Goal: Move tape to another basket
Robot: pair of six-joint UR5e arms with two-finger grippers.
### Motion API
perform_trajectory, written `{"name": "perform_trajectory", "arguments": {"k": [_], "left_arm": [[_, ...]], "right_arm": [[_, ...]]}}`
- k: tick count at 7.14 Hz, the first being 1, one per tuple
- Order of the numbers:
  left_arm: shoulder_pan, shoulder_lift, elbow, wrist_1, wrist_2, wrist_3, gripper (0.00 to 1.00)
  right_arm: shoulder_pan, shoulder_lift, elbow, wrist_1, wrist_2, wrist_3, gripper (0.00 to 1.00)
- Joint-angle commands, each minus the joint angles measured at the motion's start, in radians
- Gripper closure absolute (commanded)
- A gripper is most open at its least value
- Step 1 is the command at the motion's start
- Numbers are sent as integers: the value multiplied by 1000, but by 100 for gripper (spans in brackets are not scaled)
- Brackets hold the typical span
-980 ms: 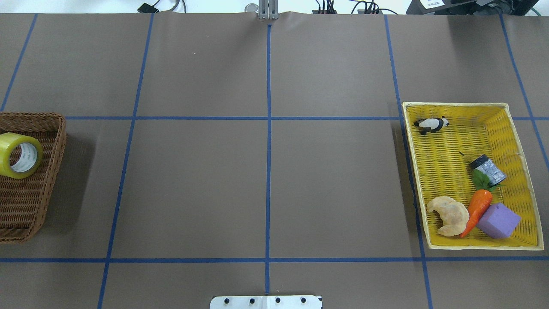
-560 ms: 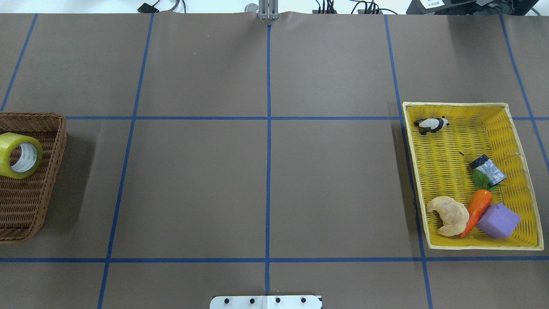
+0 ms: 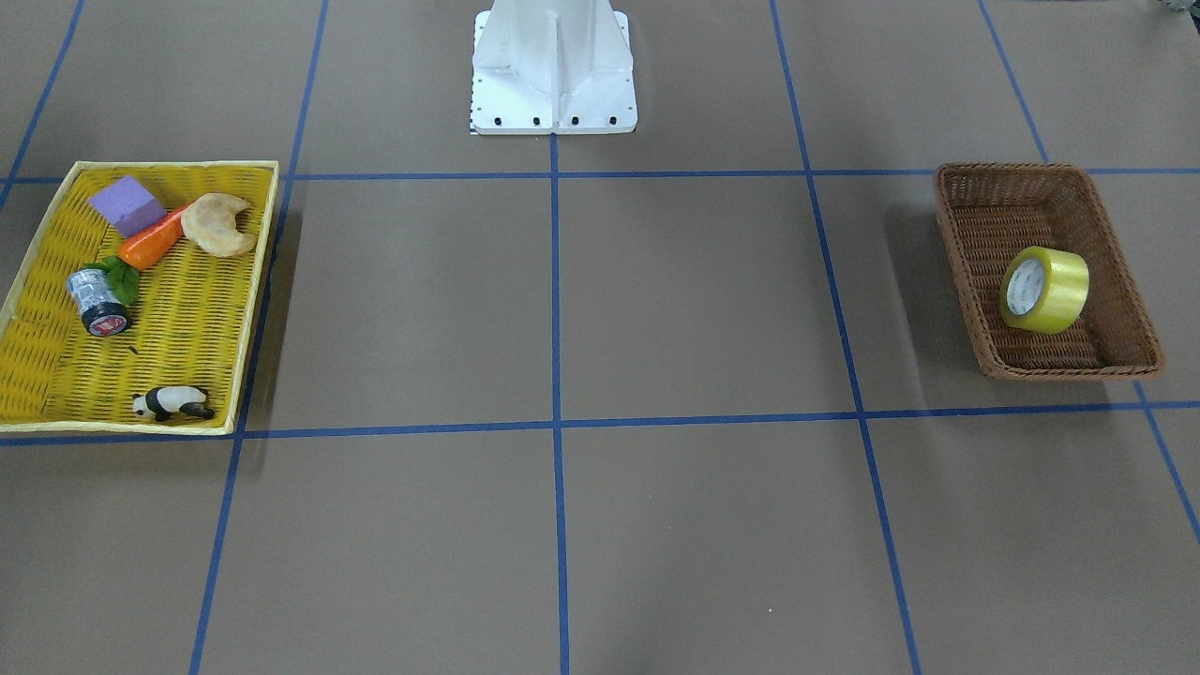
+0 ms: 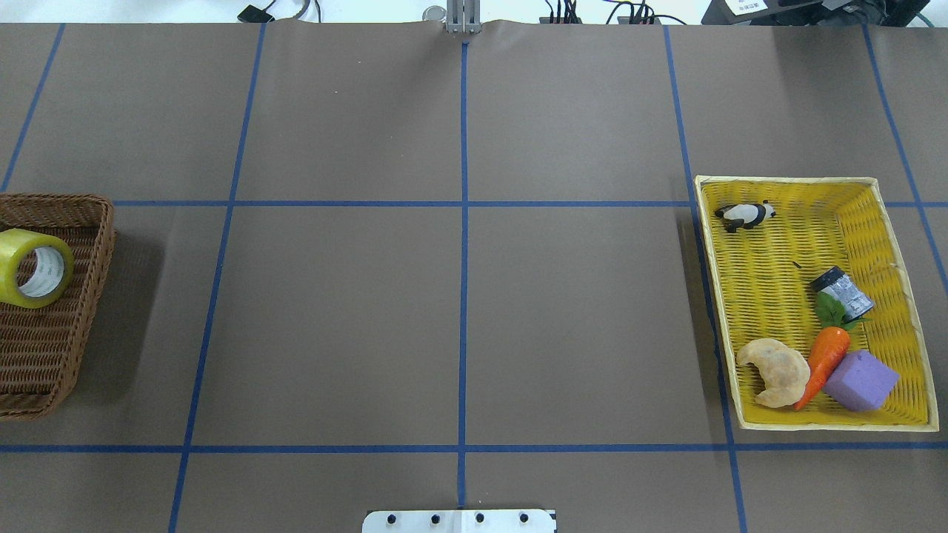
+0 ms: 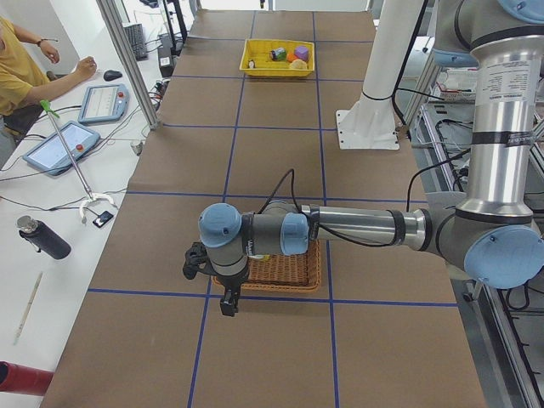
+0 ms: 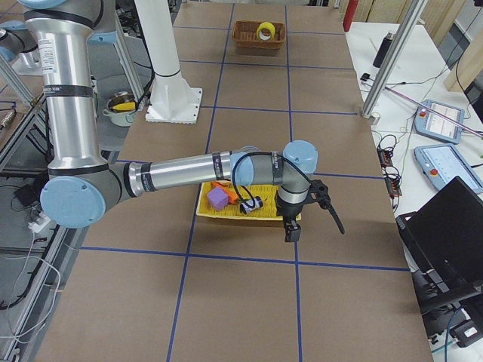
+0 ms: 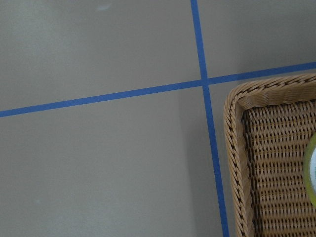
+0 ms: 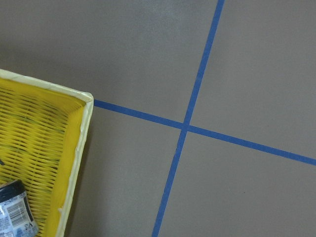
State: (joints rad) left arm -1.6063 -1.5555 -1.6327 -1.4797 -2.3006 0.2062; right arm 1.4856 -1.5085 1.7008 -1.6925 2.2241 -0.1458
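The tape (image 4: 26, 268), a yellow roll with a white core, lies on its side in the brown wicker basket (image 4: 44, 355) at the table's left end. It also shows in the front view (image 3: 1043, 290), inside the basket (image 3: 975, 300). A sliver of it shows in the left wrist view (image 7: 312, 173). My left gripper (image 5: 211, 285) hangs above the table just beyond the basket's outer end (image 5: 289, 272). My right gripper (image 6: 313, 226) hangs beside the yellow tray (image 6: 226, 213). Both show only in the side views, so I cannot tell whether they are open or shut.
The yellow woven tray (image 4: 770, 296) at the right end holds a toy panda (image 4: 746, 215), a small silver cylinder (image 4: 840, 290), a carrot (image 4: 822, 366), a croissant (image 4: 776, 371) and a purple block (image 4: 859, 381). The robot's white base (image 3: 553, 66) stands mid-table.
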Motion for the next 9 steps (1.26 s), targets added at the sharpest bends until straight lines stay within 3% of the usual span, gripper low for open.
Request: {"name": "perform_trajectory", "arguments": {"k": [1,9], "left_arm": [[0,3,-3,1,1,1,1],[-1,5,-3,3,10,-1,1]], "right_arm": [[1,-2,0,0,0,0,0],[1,-18,2,1,2,2,0]]}}
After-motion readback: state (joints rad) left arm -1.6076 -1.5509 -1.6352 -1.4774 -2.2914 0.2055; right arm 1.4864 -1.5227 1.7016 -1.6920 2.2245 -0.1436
